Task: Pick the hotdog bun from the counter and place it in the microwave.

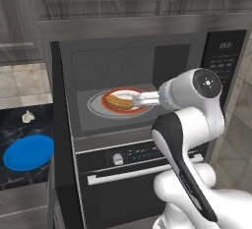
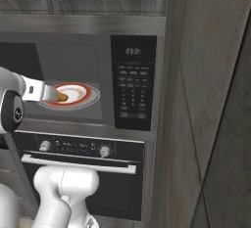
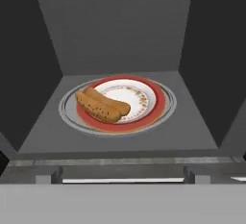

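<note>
The golden-orange split hotdog bun [image 3: 102,105] lies at nine o'clock on a red-rimmed white plate [image 3: 151,104] atop the round turntable inside the grey microwave [image 1: 83,110], the two-finger gripper [image 1: 143,99] open just outside it, holding nothing.

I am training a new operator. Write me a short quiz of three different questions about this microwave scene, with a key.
1. True or false: the hotdog bun lies on a red-rimmed plate inside the microwave.
2. The end effector is: A) open, B) shut on the bun, C) shut on nothing.
3. Fill in: on the counter left of the microwave lies a flat ____ disc.

Key: 1 true; 2 A; 3 blue.
</note>
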Controlling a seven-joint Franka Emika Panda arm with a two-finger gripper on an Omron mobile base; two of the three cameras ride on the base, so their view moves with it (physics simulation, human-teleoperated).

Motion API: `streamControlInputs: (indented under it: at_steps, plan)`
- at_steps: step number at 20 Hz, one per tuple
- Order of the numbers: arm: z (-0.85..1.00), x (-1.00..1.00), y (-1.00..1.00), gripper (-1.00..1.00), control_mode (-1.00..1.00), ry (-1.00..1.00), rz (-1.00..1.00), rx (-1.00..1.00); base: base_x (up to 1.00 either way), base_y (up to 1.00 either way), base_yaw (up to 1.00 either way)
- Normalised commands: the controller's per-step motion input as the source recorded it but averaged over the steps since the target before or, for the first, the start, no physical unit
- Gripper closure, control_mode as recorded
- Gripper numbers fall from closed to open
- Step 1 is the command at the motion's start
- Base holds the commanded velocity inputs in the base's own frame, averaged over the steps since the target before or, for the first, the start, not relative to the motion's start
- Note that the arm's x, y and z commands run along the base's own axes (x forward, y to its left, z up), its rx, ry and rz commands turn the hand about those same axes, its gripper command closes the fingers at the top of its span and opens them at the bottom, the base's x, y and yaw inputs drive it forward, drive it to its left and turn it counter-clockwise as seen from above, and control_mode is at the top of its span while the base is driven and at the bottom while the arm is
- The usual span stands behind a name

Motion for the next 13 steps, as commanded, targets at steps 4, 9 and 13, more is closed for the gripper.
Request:
streamControlInputs:
  at_steps: [4, 9, 13]
  plan:
    - [0.02, -1.00, -0.57, -1.00, -1.00, 0.10, -0.05, 0.04, 0.00, 0.00, 0.00]
    - [-0.34, -1.00, -0.08, -1.00, -1.00, 0.05, 0.00, 0.01, 0.00, 0.00, 0.00]
    - [-0.72, -0.87, 0.00, -1.00, -1.00, 0.08, 0.00, 0.06, 0.00, 0.00, 0.00]
